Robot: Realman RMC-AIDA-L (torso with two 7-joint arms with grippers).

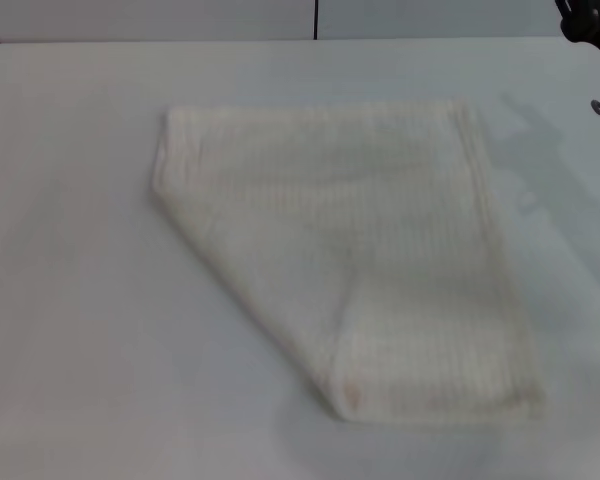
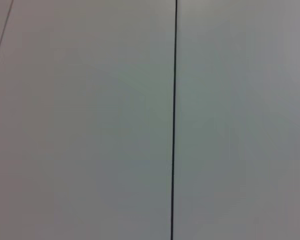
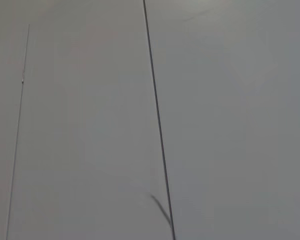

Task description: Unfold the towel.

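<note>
The towel (image 1: 350, 250) is a cream-white waffle-weave cloth lying folded on the white table (image 1: 80, 300), in the middle of the head view, with one layer folded diagonally across it. No red tag shows. A dark part of my right arm (image 1: 590, 20) shows at the far right top corner, well away from the towel; its fingers are out of view. My left gripper is not in view. Both wrist views show only plain grey-white panels with dark seams.
The table's far edge (image 1: 300, 40) meets a pale wall with a dark vertical seam (image 1: 315, 18). Bare table surface lies left of and in front of the towel.
</note>
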